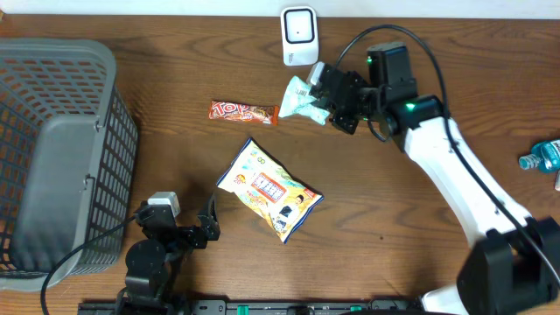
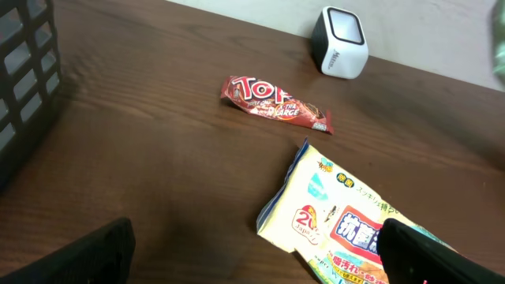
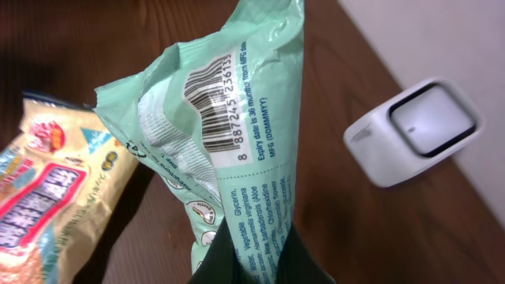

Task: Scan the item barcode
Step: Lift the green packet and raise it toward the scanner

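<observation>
Table (image 1: 385, 227): dark wood-grain top, carrying every item listed below.
Basket (image 1: 61, 54): grey plastic, slatted walls, sitting at the far left of the table, well apart from the goods.
Right arm (image 1: 455, 166): white links, reaching in from the lower right corner toward the far edge of the table.
Right gripper (image 1: 325, 98): jaws are clamping together on one end of the green pouch. The wrist view is showing the film pinched between the dark fingers (image 3: 229, 264).
Left gripper (image 1: 203, 227): parked at the near edge beside the basket, jaws standing wide apart and holding nothing.
Yellow snack bag (image 1: 269, 191): lying flat mid-table at a slant, just ahead of the left gripper.
Green pouch (image 1: 302, 98): this is the item being scanned. It is hanging from the right gripper just in front of the scanner, not touching it.
Red candy bar (image 1: 243, 112): lying flat, left of the pouch and beyond the yellow bag, apart from both.
Scanner (image 1: 299, 35): small white unit with a dark-framed window, standing at the far edge of the table.
Blue bottle (image 1: 542, 157): lying at the right edge, partly cut off from view.
Barcode (image 3: 213, 102): printed on a creased panel of the pouch, facing the right wrist camera. The scanner is sitting off to one side of it.
</observation>
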### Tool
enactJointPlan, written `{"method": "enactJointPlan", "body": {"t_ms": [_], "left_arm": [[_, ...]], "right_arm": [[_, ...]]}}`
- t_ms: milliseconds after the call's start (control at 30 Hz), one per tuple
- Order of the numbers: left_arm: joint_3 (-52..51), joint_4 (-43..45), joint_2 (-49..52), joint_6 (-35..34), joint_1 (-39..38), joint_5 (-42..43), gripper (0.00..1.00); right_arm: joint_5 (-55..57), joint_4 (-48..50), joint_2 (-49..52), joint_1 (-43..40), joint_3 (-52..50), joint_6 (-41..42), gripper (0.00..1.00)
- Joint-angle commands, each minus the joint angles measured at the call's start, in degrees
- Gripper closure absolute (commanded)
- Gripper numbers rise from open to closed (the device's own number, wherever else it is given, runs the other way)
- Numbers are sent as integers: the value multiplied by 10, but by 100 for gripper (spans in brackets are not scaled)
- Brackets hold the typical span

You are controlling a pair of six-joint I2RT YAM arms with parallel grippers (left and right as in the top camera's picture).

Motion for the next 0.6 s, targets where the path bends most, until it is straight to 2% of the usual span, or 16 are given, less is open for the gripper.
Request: {"method": "enactJointPlan", "body": {"t_ms": [0, 67, 167, 200, 267, 367, 433, 467, 500, 567], "left_arm": [[-9, -12, -1, -7, -2, -3, 2], [-9, -12, -1, -7, -2, -3, 2], [-9, -11, -1, -7, -2, -3, 2], [-9, -12, -1, -7, -2, -3, 2], [-9, -12, -1, -7, -2, -3, 2], [-9, -12, -1, -7, -2, -3, 2], [-9, -12, -1, -7, -2, -3, 2], [-9, -12, -1, -7, -2, -3, 2], [-9, -12, -1, -7, -2, -3, 2], [-9, -12, -1, -7, -2, -3, 2]], "right_arm": [[-18, -16, -8, 9, 2, -2, 99], [-45, -36, -6, 9, 2, 36, 99], [-133, -88, -6, 9, 2, 155, 99], [-150, -106, -6, 9, 2, 196, 94], [-157, -118, -6, 9, 2, 252, 98], [-157, -136, -6, 9, 2, 367, 98], [-143, -139, -6, 9, 1, 382, 94], [-126, -135, -5, 9, 0, 382, 98], [-100, -128, -3, 10, 0, 382, 99], [11, -127, 0, 15, 0, 382, 99]]}}
